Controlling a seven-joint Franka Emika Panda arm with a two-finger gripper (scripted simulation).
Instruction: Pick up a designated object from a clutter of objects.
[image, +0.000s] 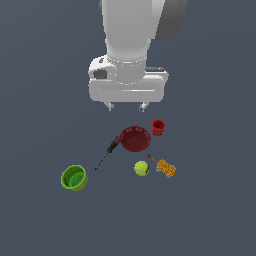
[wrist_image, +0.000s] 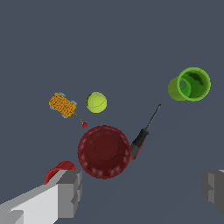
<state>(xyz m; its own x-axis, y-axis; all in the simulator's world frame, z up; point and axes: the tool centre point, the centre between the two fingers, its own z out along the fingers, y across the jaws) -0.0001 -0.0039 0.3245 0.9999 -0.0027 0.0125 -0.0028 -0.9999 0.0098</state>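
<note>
The designated object, a small orange dotted block (image: 166, 168) (wrist_image: 62, 105) with teal bits at its ends, lies on the floor at the exterior view's right, beside the yellow-green ball (image: 141, 168) (wrist_image: 96, 102). My gripper (image: 127, 106) (wrist_image: 141, 192) hangs high above the clutter, over the far side of the dark red bowl (image: 135, 138) (wrist_image: 104, 151), well apart from the block. Its fingers (wrist_image: 70, 192) stand wide apart with nothing between them. A tiny red-headed pin (image: 150, 157) (wrist_image: 84, 124) lies between block and bowl.
A red cup (image: 158, 127) (wrist_image: 59, 170) stands by the bowl, partly hidden behind a finger in the wrist view. A black-handled screwdriver (image: 109, 151) (wrist_image: 143, 133) lies on the bowl's other side. A green cup (image: 74, 178) (wrist_image: 190, 84) sits at the exterior view's left.
</note>
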